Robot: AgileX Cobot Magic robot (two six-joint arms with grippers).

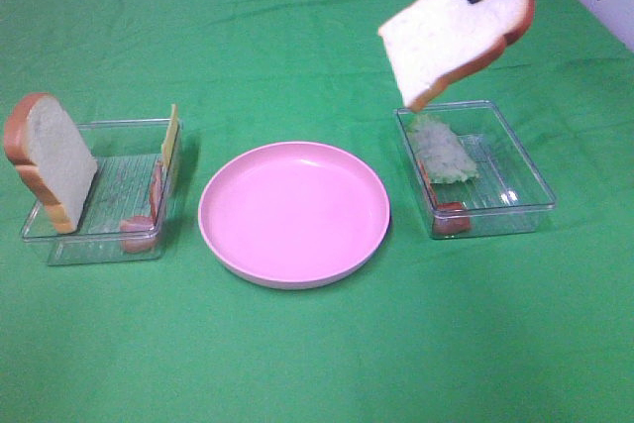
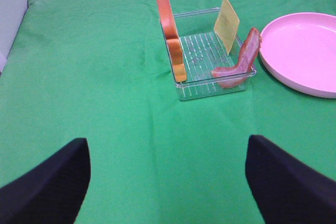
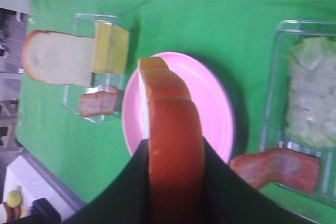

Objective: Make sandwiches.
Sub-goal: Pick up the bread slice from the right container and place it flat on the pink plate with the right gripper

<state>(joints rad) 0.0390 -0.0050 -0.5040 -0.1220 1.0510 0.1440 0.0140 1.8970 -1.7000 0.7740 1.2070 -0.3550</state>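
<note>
closest to me, my left gripper (image 2: 165,145) hangs over the green cloth (image 2: 105,87). its two dark fingers (image 2: 47,187) are spread wide with nothing between them.

ahead of it stands the left tray (image 1: 84,243), clear plastic. a bread slice (image 1: 54,160) stands on edge at the tray's outer end and leans on that wall, with its brown crust well above the rim. at the opposite end, on the side toward the plate, a yellow cheese square (image 1: 169,136) stands upright against the wall. a reddish bacon strip (image 1: 142,227) is propped in the near corner beside it.

the pink plate (image 1: 294,213) sits mid-cloth between the two trays, near both and touching neither.

past the plate, the right tray (image 1: 535,183) holds pale green lettuce (image 1: 443,151) lying flat along its plate-side half. another bacon strip (image 1: 451,217) lies at its near corner.

farthest out, my right gripper (image 3: 175,142) is clamped on the held slice (image 1: 451,42), the other piece of bread. it grips at the crust end, with one finger pressed on each face. the slice hangs tilted in the air with its white face toward the high camera. in that view it hangs over the right tray's far corner, clear of the lettuce. so the sandwich is in pieces: one slice is in my grip and the rest is split between the two trays.
</note>
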